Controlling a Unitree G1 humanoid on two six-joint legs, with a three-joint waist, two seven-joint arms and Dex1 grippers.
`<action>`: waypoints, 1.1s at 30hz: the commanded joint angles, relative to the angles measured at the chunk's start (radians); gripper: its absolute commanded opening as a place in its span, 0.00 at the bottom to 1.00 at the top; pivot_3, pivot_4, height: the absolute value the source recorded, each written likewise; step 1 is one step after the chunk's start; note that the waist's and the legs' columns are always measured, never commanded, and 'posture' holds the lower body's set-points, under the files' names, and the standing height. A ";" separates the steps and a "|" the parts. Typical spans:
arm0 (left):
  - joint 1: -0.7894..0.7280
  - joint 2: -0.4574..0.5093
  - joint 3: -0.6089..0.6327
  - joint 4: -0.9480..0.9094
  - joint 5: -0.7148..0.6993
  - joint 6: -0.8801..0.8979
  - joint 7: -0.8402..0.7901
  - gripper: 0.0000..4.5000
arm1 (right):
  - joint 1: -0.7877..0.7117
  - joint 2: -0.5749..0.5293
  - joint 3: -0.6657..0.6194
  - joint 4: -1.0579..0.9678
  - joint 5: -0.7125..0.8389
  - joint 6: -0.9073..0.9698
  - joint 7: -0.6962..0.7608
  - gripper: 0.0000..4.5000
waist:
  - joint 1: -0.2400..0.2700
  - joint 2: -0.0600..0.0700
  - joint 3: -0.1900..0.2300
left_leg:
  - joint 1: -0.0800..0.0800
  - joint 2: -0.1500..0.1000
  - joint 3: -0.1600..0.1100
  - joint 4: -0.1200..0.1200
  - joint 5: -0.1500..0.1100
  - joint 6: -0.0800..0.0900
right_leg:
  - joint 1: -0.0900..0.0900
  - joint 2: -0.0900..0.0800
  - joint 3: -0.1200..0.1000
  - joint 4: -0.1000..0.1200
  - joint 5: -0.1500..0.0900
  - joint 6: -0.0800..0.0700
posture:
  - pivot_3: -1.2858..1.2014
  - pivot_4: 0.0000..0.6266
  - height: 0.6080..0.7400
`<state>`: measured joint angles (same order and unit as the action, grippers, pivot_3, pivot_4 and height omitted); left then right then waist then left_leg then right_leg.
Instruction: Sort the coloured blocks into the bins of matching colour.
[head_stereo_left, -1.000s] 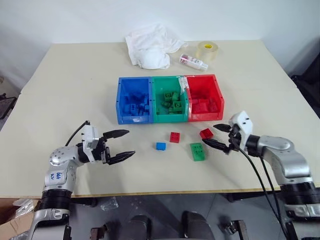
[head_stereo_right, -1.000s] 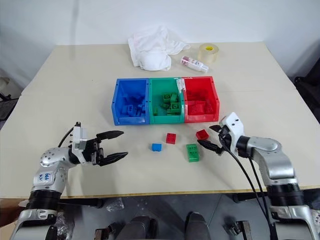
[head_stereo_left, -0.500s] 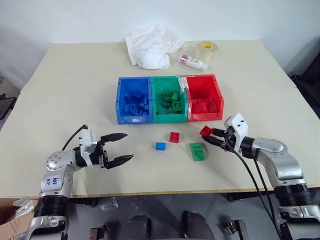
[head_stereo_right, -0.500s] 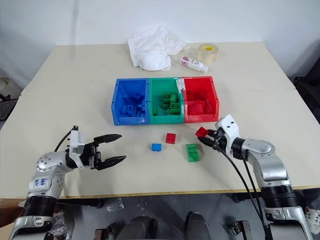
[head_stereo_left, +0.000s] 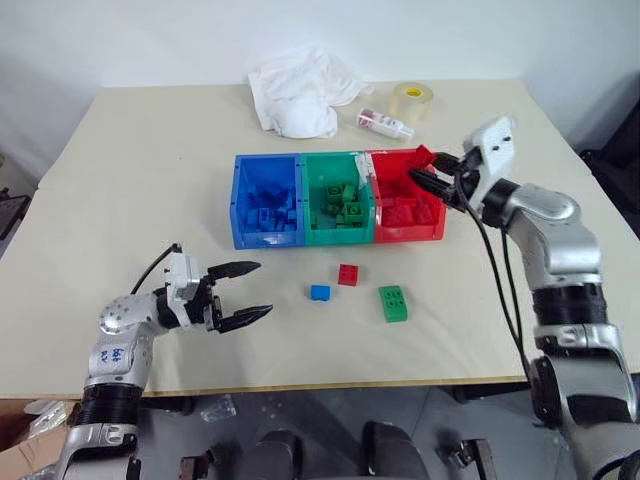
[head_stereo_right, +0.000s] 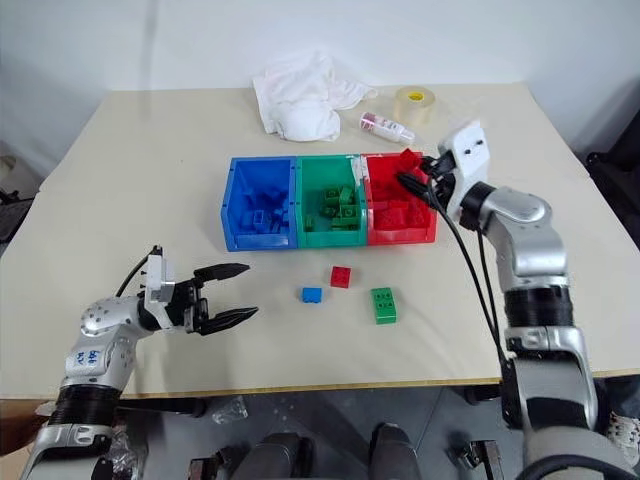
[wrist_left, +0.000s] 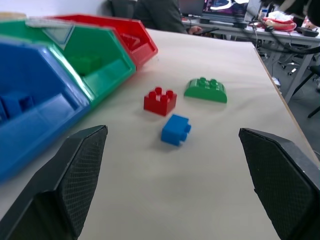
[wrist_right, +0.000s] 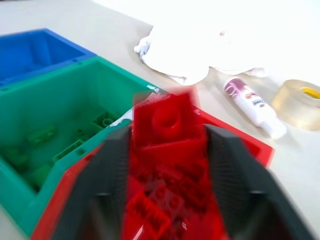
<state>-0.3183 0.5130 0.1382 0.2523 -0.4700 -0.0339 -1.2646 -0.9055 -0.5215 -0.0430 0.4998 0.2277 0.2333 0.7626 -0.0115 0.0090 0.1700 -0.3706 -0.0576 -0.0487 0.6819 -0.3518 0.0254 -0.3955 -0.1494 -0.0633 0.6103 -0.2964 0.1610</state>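
Starting at our left, we see the left gripper (head_stereo_left: 243, 292) hovering above bare tabletop, fingers spread wide and empty. Ahead lie a blue brick (head_stereo_left: 321, 292), a red brick (head_stereo_left: 349, 274) and a flat green brick (head_stereo_left: 394, 302), its long axis running away from us. Beyond stand the blue bin (head_stereo_left: 266, 200), green bin (head_stereo_left: 338, 199) and red bin (head_stereo_left: 408, 195), each holding matching bricks. Over the red bin the right gripper (head_stereo_left: 428, 172) clamps a red block (wrist_right: 167, 122), seemingly studs up.
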 joint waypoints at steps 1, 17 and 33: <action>-0.016 -0.004 0.003 0.007 -0.008 -0.018 -0.006 1.00 | -0.057 0.005 -0.005 0.092 -0.027 -0.105 0.014 0.79 | -0.002 0.000 0.000 | 0.000 0.000 0.000 0.000 0.000 0.000 | 0.000 0.000 0.000 0.000 0.000 0.000 | 0.52 0.24 1.00; -0.059 -0.017 -0.007 0.081 -0.001 -0.035 -0.033 1.00 | 0.457 -0.231 -0.108 -0.535 0.181 0.095 0.316 1.00 | 0.006 0.000 0.000 | -0.001 -0.001 -0.002 0.001 0.000 0.000 | 0.001 0.000 -0.001 0.000 0.000 0.000 | 0.52 0.24 1.00; -0.085 -0.023 -0.021 0.119 0.004 -0.044 -0.064 1.00 | 0.954 -0.451 -0.365 -0.782 0.299 0.179 0.462 1.00 | 0.032 -0.001 0.001 | 0.001 0.002 0.004 0.002 0.000 0.000 | 0.003 0.000 0.000 -0.004 0.000 0.000 | 0.52 0.24 1.00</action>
<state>-0.3897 0.4890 0.1168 0.3749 -0.4647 -0.0671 -1.3235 0.0755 -0.9721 -0.4279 -0.2387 0.5021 0.4035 1.2376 0.0204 0.0079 0.1707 -0.3694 -0.0560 -0.0448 0.6843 -0.3519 0.0258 -0.3922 -0.1494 -0.0630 0.6066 -0.2962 0.1614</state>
